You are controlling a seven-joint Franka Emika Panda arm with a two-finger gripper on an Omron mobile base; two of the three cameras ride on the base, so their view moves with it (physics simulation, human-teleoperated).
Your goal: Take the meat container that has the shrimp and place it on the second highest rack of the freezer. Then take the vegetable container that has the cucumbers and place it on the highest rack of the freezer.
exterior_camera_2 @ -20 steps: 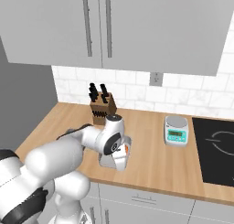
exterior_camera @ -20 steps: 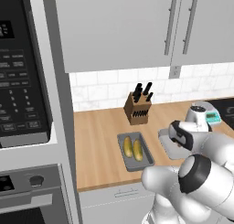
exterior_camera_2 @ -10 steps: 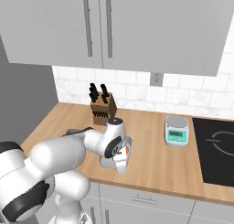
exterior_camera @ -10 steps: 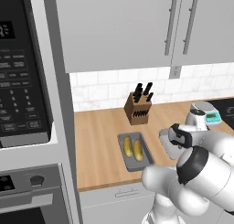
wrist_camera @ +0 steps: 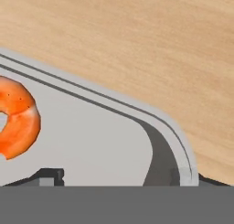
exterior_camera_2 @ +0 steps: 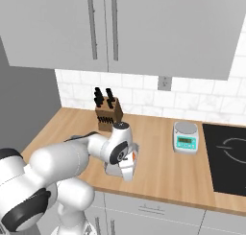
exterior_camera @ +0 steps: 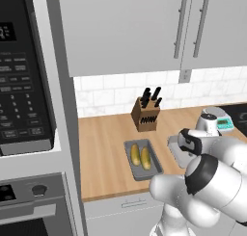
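The meat container is a grey tray with an orange shrimp in it. My gripper is low over its near corner. Its jaws stand wide apart and open. One fingertip is inside the tray and the other is at the rim. In the right base view the hand points down onto this tray, and a bit of shrimp shows beside it. The vegetable container holds two cucumbers and lies on the counter to the left of the arm. The freezer is out of view.
A knife block stands against the tiled wall behind the trays. A kitchen scale sits to the right, and a black cooktop lies beyond it. A tall oven and microwave column bounds the counter on the left, under the upper cabinets.
The hand has settled a little lower over the shrimp tray, and the jaws have narrowed slightly. Both trays lie where they were.
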